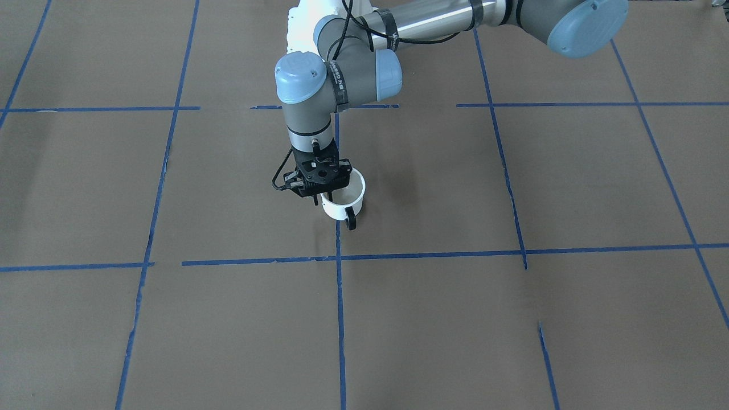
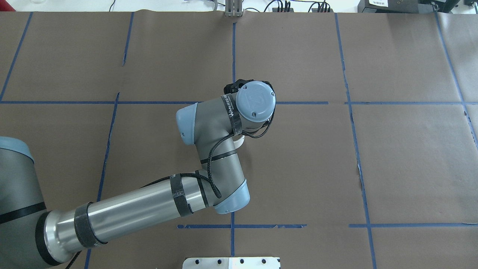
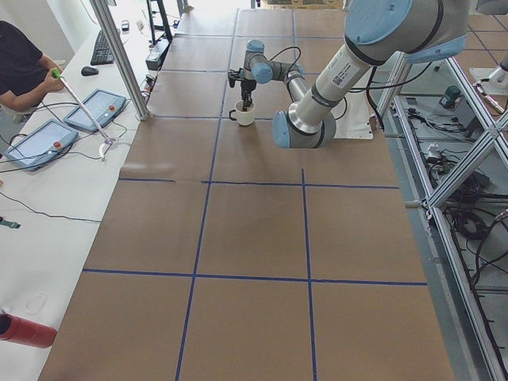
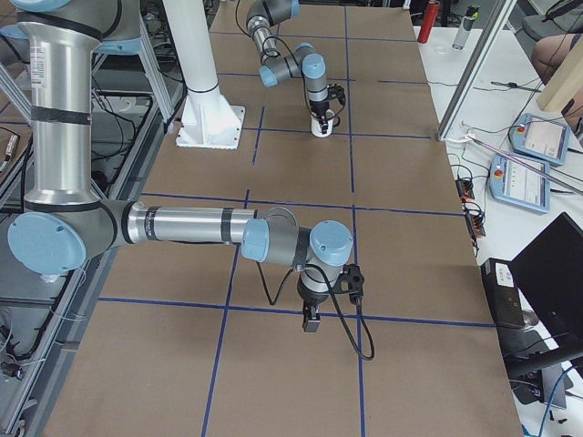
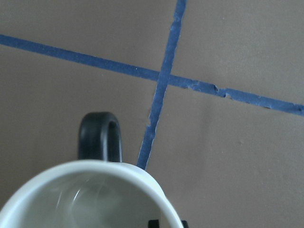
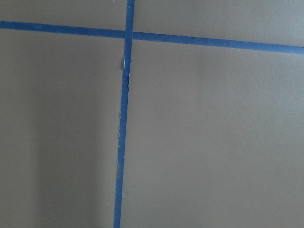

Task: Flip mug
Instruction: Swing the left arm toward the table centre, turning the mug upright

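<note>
The white mug (image 1: 345, 200) is mouth up near the table's middle, its black loop handle (image 1: 350, 219) pointing away from the robot. It also shows in the left wrist view (image 5: 85, 197), in the left view (image 3: 244, 115) and in the right view (image 4: 319, 127). My left gripper (image 1: 327, 195) points straight down and is opening at the mug's rim, one finger inside and one outside. I cannot tell whether the mug touches the table. The smiley face is hidden. My right gripper (image 4: 311, 320) hangs low over the table at my right end; I cannot tell whether it is open or shut.
Brown paper (image 1: 512, 319) with blue tape grid lines (image 1: 340, 319) covers the table. The white arm pedestal (image 4: 205, 118) stands at the robot's edge. An operator's side bench holds tablets (image 3: 36, 143) and a red bottle (image 3: 24, 329).
</note>
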